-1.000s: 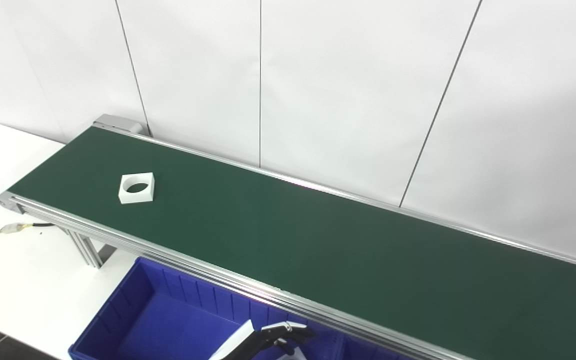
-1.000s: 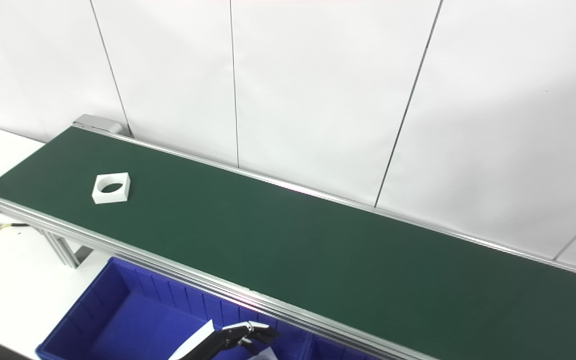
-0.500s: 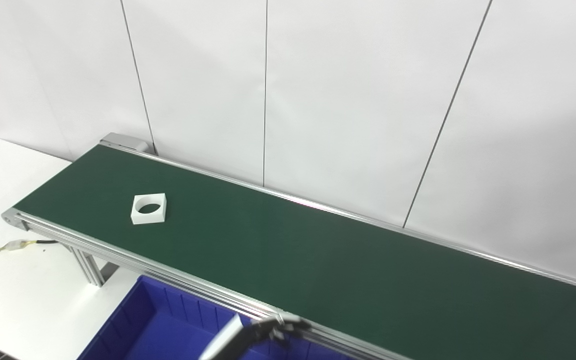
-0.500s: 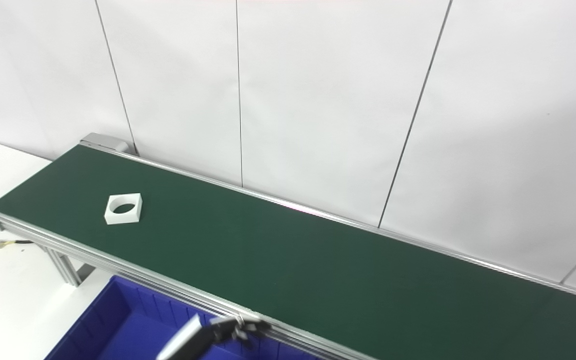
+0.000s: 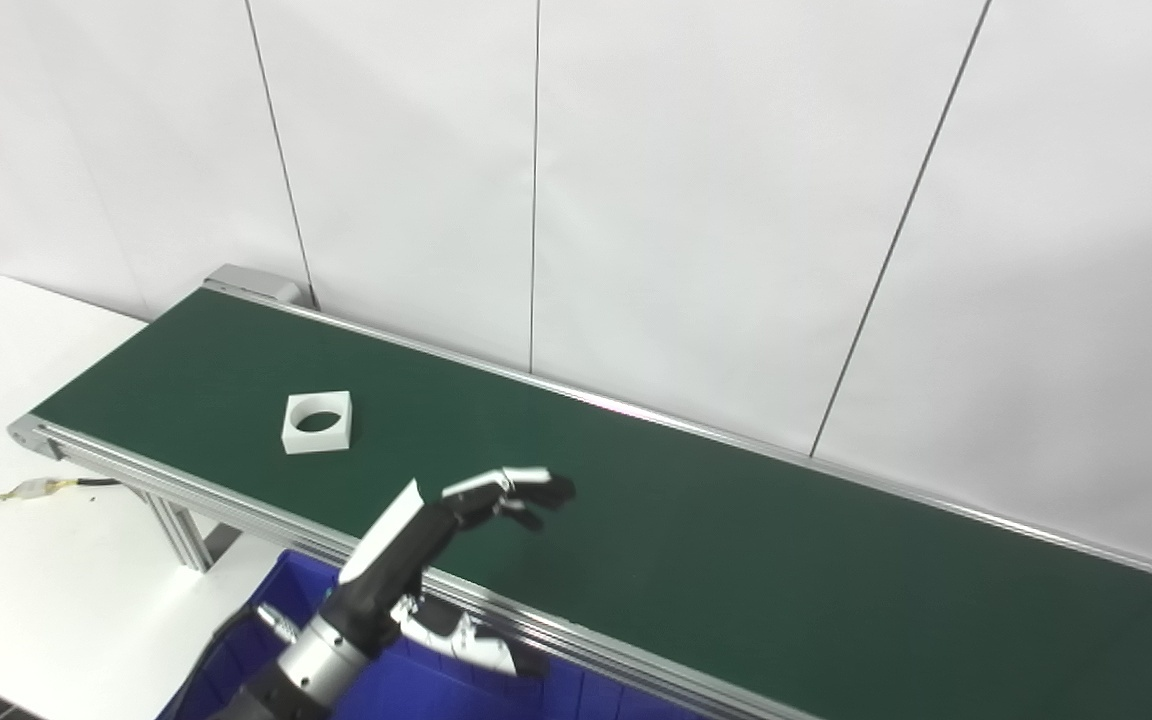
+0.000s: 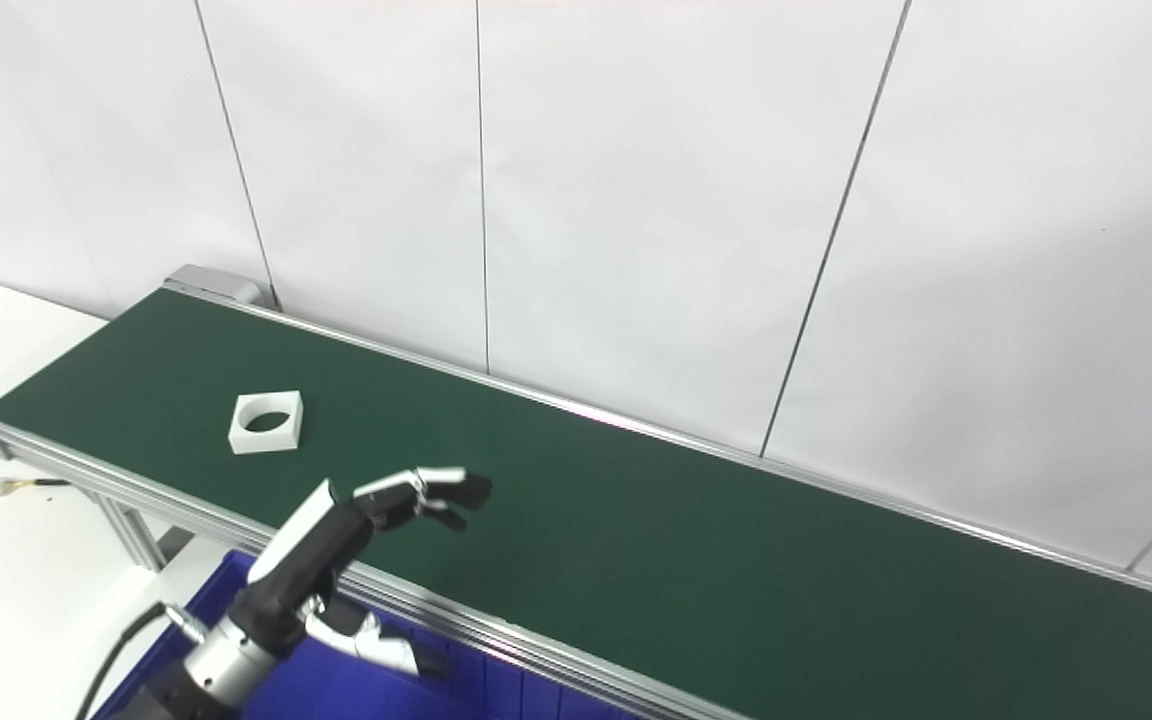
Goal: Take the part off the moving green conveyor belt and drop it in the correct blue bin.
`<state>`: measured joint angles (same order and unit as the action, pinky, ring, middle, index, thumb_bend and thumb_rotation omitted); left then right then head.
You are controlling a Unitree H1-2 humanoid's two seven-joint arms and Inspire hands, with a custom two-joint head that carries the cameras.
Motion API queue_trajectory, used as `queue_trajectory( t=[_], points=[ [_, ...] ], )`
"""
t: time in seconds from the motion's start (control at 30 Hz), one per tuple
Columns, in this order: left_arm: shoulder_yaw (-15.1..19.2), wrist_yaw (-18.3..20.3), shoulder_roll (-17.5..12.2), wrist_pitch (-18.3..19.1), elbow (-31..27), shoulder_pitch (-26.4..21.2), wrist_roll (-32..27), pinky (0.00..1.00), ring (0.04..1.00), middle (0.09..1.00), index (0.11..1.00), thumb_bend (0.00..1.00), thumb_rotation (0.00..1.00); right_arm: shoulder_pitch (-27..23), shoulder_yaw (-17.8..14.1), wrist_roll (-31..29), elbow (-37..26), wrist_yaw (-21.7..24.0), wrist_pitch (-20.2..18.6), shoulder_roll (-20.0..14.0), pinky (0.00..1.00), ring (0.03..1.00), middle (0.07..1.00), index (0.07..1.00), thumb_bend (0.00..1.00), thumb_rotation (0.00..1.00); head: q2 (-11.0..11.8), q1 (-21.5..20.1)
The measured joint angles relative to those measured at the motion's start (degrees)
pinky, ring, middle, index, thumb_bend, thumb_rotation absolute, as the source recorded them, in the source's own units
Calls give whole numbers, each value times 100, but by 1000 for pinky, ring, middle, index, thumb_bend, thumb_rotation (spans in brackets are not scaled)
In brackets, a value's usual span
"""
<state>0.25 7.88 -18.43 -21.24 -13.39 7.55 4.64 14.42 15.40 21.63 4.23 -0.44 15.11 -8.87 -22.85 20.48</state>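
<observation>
White wall panels back the green conveyor belt (image 5: 696,520). Near its left end lies a white square ring part (image 5: 316,423), seemingly light and rigid; pinch opposite walls. The left hand (image 5: 436,520) hovers spread, empty.

head pair, side by side | look down, angled | share conveyor belt (image 5: 636,520)

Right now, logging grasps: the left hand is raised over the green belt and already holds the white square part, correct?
Not quite. The left hand is raised over the green belt but holds nothing; the white square part lies on the belt apart from it, as the left eye view shows.
</observation>
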Motion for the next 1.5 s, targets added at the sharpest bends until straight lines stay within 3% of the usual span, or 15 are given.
queue_trajectory(
  t=[0.3, 0.67, 1.07, 1.5],
  points=[
    [366, -81, 61, 330, 34, -190, 657, 766, 840, 896, 860, 719, 324, -90, -5, -25, 155, -14, 57, 41, 687, 776, 823, 870, 544, 0, 26, -18],
    [488, -87, -46, 382, 811, -636, 553, 774, 847, 902, 867, 713, 326, -94, -7, -25, 157, -22, 61, 50, 681, 771, 823, 867, 552, 0, 53, -62],
    [484, -87, -105, 175, 1054, -730, 506, 776, 848, 908, 868, 725, 345, -135, 0, 23, 190, -44, 70, 72, 663, 764, 817, 861, 553, 2, 141, -123],
    [486, -10, -535, 207, 1479, -1101, 534, 832, 878, 919, 885, 722, 324, -142, 0, 26, 209, -45, 71, 131, 657, 761, 816, 852, 569, 0, 193, -141]
  ],
)
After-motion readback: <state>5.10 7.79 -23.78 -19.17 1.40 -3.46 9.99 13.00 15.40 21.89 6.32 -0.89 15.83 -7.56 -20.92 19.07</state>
